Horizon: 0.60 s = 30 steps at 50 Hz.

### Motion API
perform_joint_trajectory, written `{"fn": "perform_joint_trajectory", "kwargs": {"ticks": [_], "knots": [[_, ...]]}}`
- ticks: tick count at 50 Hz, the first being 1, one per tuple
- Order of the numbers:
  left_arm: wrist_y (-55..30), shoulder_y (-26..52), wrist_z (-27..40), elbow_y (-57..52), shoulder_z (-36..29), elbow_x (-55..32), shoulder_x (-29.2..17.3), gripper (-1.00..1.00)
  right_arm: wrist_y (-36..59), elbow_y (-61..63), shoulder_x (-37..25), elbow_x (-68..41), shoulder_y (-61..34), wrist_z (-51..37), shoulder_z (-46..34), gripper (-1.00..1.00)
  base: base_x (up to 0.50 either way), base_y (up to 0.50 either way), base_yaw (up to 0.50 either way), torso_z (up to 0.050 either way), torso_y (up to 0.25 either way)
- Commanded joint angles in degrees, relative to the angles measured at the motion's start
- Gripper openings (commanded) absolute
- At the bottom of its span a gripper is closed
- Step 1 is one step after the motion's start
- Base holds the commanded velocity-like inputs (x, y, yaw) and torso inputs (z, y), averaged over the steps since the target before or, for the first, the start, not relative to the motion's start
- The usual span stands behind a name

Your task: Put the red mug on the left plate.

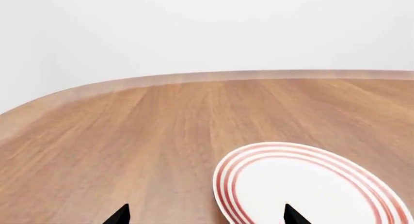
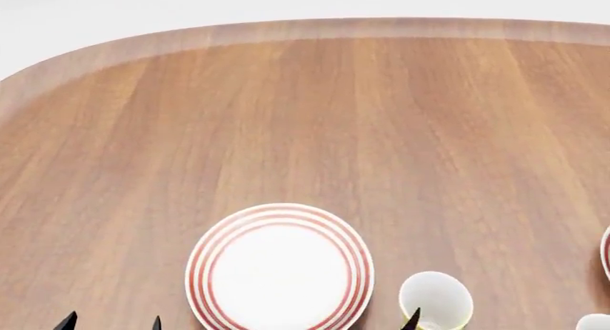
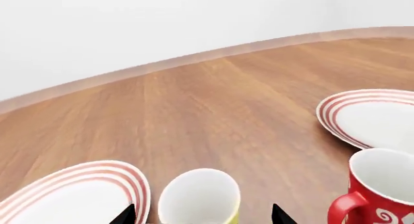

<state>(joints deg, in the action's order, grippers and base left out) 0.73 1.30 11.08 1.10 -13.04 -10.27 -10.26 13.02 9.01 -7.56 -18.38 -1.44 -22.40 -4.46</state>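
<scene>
Right gripper [image 3: 201, 215]: fingertips spread wide, empty, flanking the yellow mug [image 3: 199, 196]. Red mug [image 3: 375, 190]: upright beside it, ungrasped, near the second plate [image 3: 372, 118]. Left gripper [image 1: 205, 215]: parted, empty, by the left plate [image 1: 310, 185]; advised re-centring on the red mug's rim.

No legible text, labels, brands or numbers anywhere; only a white scroll pattern on the red mug [image 3: 381, 195].

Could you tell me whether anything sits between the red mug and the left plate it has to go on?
Yes. In the right wrist view the yellow mug stands upright on the table between the red mug and the left plate, close beside that plate's rim. Carrying the red mug over it would probably avoid contact.
</scene>
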Motion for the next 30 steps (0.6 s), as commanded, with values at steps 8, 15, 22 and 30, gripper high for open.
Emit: {"fn": "perform_joint_trajectory", "kwargs": {"ticks": [8,15,22,30], "knots": [[0.31,0.11,0.52,0.29,-0.59,-0.32,-0.42,1.00,5.85,4.21,1.11,-6.09,-0.04,-7.75,5.96,1.00,0.00,0.00,0.00,0.000,0.000],[0.24,0.22,0.75,0.47,-0.75,-0.54,-0.52,1.00,7.57,4.33,1.77,-7.01,-1.42,-12.29,7.97,1.00,0.00,0.00,0.00,0.000,0.000],[0.30,0.34,1.01,0.83,-1.07,-0.50,-0.58,1.00,8.80,-3.73,6.02,-4.26,-9.17,-28.36,10.32,1.00,0.00,0.00,0.00,0.000,0.000],[0.19,0.28,1.23,0.65,-1.37,-0.62,-0.77,1.00,8.93,-3.80,5.28,-6.00,-10.13,-30.50,9.95,1.00,0.00,0.00,0.00,0.000,0.000]]}}
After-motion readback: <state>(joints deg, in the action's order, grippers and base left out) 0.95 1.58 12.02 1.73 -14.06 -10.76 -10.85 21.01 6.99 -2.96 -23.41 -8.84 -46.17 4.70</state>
